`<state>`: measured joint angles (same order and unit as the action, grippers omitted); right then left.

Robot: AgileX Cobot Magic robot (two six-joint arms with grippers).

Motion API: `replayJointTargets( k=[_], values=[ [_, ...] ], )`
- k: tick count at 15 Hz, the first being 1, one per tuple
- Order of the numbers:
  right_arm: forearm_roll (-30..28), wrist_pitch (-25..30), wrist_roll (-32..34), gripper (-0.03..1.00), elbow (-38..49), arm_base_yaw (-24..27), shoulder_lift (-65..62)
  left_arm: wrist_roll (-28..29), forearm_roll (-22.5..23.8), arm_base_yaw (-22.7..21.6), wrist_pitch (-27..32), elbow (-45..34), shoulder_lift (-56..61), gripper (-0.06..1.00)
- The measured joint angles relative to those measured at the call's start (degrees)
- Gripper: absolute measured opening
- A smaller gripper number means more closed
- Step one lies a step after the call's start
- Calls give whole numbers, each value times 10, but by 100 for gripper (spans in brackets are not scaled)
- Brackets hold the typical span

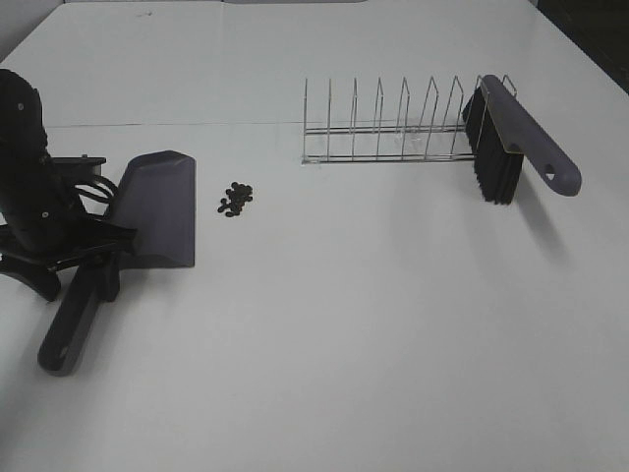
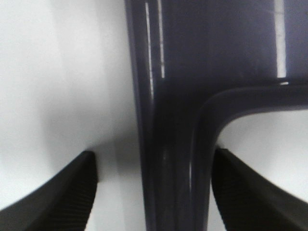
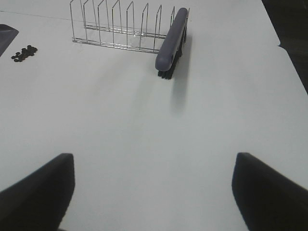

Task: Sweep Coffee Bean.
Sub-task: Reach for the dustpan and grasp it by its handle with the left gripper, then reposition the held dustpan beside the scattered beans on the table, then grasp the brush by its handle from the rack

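Several tiny dark coffee beans (image 1: 236, 200) (image 3: 24, 53) lie in a small cluster on the white table, just right of the purple-grey dustpan (image 1: 157, 206). The dustpan lies flat with its handle (image 1: 74, 324) (image 2: 168, 144) pointing toward the front edge. My left gripper (image 1: 98, 258) (image 2: 154, 163) is down over that handle, a finger on either side. It is open, with a gap showing beside one finger (image 2: 57, 192). A purple brush (image 1: 511, 138) (image 3: 171, 41) leans in the wire rack. My right gripper (image 3: 154, 163) stands open over bare table.
A chrome wire rack (image 1: 383, 128) (image 3: 115, 29) stands at the back, right of centre, with the brush at its right end. The dark table edge shows at the far right (image 3: 293, 53).
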<state>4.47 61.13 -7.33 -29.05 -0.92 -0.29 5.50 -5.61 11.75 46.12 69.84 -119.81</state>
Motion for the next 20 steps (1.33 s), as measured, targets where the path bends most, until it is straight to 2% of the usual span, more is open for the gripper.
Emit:
replayJointTargets(
  k=[3,4,8,10,14,15,17,19,20],
  values=[
    [0,0,0,82,0,0,0,1,1,0,-3,1,-1,30],
    [0,0,0,82,0,0,0,2,1,0,-2,3,-1,27],
    [0,0,0,82,0,0,0,36,2,0,1,3,15,26],
    [0,0,0,82,0,0,0,46,1,0,5,3,75,26],
    [-6,-7,9,82,-3,0,28,53,2,0,25,3,110,26],
    [-11,-35,10,82,-8,0,58,53,5,0,30,3,110,26],
    [-13,-129,10,82,-21,0,153,53,8,0,30,3,110,26],
    [-13,-212,10,77,-51,0,268,53,8,0,31,3,110,26],
    [-13,-231,10,73,-77,0,333,53,8,0,31,3,110,26]
  ],
)
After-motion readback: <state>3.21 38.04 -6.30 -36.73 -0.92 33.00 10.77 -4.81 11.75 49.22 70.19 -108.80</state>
